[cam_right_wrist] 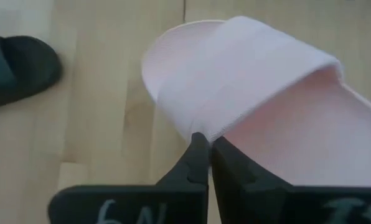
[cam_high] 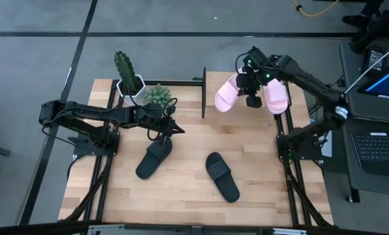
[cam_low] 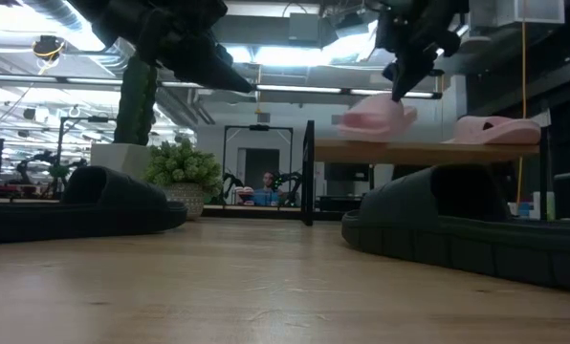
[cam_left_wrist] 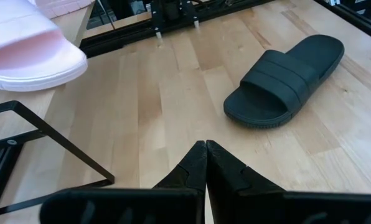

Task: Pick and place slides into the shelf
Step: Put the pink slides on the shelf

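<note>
Shelf at table rear carries two pink slides. Two black slides lie on table. Right gripper, fingers together, touches pink strap. Left gripper closed, empty.

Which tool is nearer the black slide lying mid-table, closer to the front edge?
Left. The left tool, shut, hangs over the other black slide, a short way from the mid-table black slide. The right tool, shut, is up at the shelf, by a pink slide.
</note>
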Controlling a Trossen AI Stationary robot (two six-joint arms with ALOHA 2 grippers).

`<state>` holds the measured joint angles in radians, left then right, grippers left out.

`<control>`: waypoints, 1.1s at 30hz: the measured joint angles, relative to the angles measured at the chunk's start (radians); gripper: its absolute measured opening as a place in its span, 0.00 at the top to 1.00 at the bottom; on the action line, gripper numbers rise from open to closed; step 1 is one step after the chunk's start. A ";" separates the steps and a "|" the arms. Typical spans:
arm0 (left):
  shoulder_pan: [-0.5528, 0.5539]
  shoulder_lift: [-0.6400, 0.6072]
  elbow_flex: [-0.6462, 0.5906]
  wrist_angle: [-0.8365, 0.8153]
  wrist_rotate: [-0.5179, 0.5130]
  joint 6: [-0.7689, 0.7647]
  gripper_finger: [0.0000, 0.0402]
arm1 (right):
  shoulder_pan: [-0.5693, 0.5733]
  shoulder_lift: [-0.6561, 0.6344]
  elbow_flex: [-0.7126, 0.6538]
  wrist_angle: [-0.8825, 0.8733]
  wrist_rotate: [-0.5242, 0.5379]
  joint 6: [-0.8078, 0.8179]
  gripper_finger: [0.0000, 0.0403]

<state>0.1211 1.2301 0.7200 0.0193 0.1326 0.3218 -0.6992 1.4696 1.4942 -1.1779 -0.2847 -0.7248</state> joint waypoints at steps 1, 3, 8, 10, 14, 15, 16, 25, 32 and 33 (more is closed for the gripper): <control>0.000 0.000 0.000 0.000 0.000 0.000 1.00 | -0.010 0.005 0.004 -0.001 -0.002 -0.011 0.98; 0.000 0.000 0.000 0.000 0.000 0.000 1.00 | -0.026 0.014 0.009 0.000 -0.002 -0.014 0.98; 0.000 0.000 0.000 0.000 0.000 0.003 1.00 | -0.055 0.024 0.009 -0.001 -0.003 -0.017 0.98; 0.000 0.000 0.000 0.000 0.000 0.003 1.00 | -0.058 0.027 0.009 -0.001 -0.001 -0.017 0.98; 0.000 0.000 0.000 0.000 0.000 0.003 1.00 | -0.056 0.027 0.009 0.010 0.024 -0.018 0.98; 0.000 0.000 0.000 0.000 0.000 0.003 1.00 | -0.056 0.027 0.009 0.011 0.038 -0.017 0.98; 0.000 0.000 0.000 0.000 0.000 0.003 1.00 | -0.057 0.027 0.009 0.012 0.060 -0.017 0.98; 0.000 0.000 0.000 0.000 0.000 0.003 1.00 | -0.057 0.027 0.009 0.016 0.106 0.000 0.97; 0.000 0.000 0.000 0.000 0.000 0.003 1.00 | -0.057 0.027 0.008 0.024 0.114 0.091 0.94; 0.000 0.000 0.000 0.000 0.000 0.003 1.00 | -0.057 0.027 0.008 0.026 0.114 0.101 0.94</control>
<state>0.1211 1.2301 0.7198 0.0193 0.1322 0.3244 -0.7563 1.4971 1.5024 -1.1522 -0.1707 -0.6240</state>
